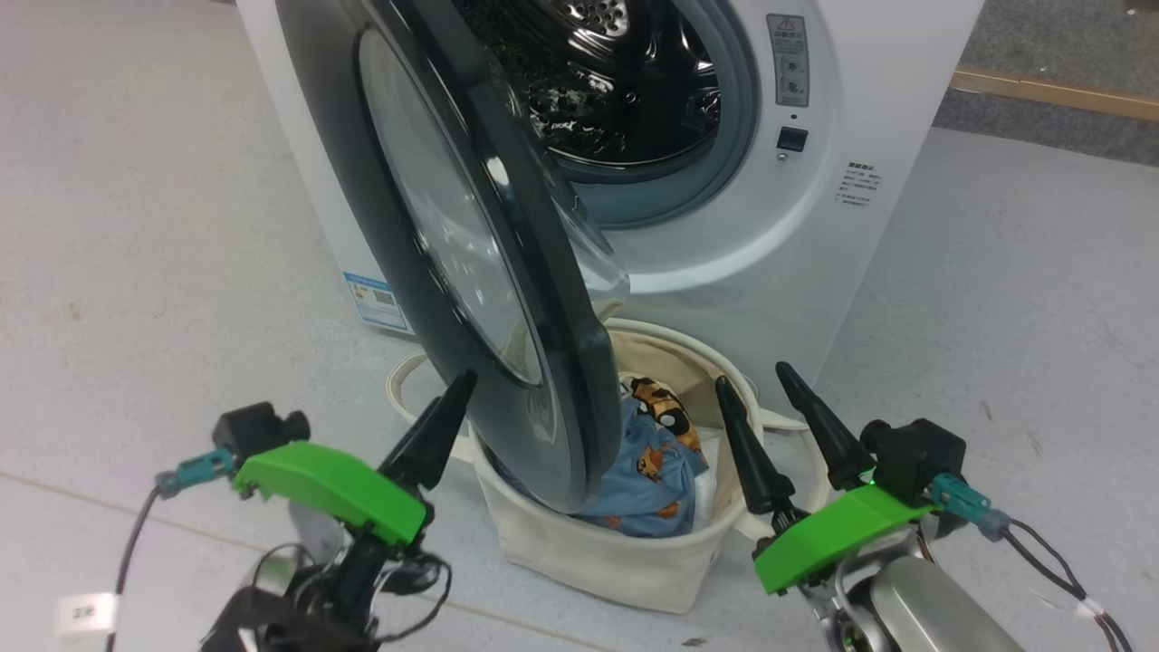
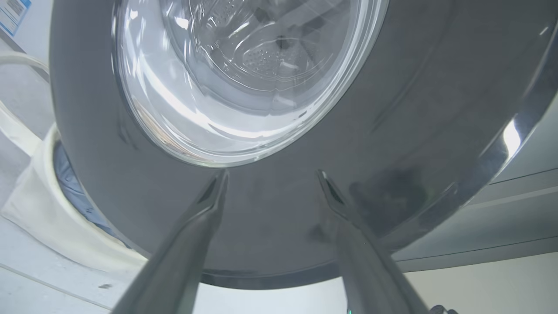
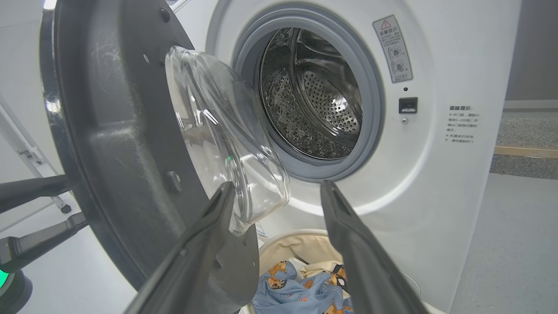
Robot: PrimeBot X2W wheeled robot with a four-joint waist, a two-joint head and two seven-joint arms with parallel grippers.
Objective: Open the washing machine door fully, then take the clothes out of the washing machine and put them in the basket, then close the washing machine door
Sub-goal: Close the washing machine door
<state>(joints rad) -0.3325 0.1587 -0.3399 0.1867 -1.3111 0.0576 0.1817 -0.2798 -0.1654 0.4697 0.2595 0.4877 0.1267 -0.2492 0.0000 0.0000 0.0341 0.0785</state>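
- Pale grey floor [image 1: 127, 235] ran all round the washing machine [image 1: 869, 118], a white front-loader square ahead; its steel drum [image 3: 322, 100] looked empty, as far as the opening showed.
- And the clothes [image 1: 647, 471] were down in the basket [image 1: 598, 561]; light blue cloth with orange cartoon animals, heaped in the cream canvas bin just in front of the machine.
- So the washing machine door [image 1: 444, 244] was the one to watch; it stood swung well out, hinged on the robot's left, its lower rim hanging over the basket's near-left side; touching the canvas or clear of it, I could not tell.
- Left gripper [image 2: 271, 179] sat close up to the door's outer face, fingers spread apart with nothing between them, tips aimed at the black ring just under the glass; contact was not clear.
- Right gripper [image 1: 751, 376] hovered over the basket's right side, fingers likewise apart and empty.
- Handling call: the door looked rigid and fairly heavy, free only to swing on its hinge; the glossy ring would be slick, the bulging glass the fragile part; a flat push on the ring near the free edge, far from the hinge, looked better than any pinch.
- One worry: the soft basket could snag the rim on the swing home.
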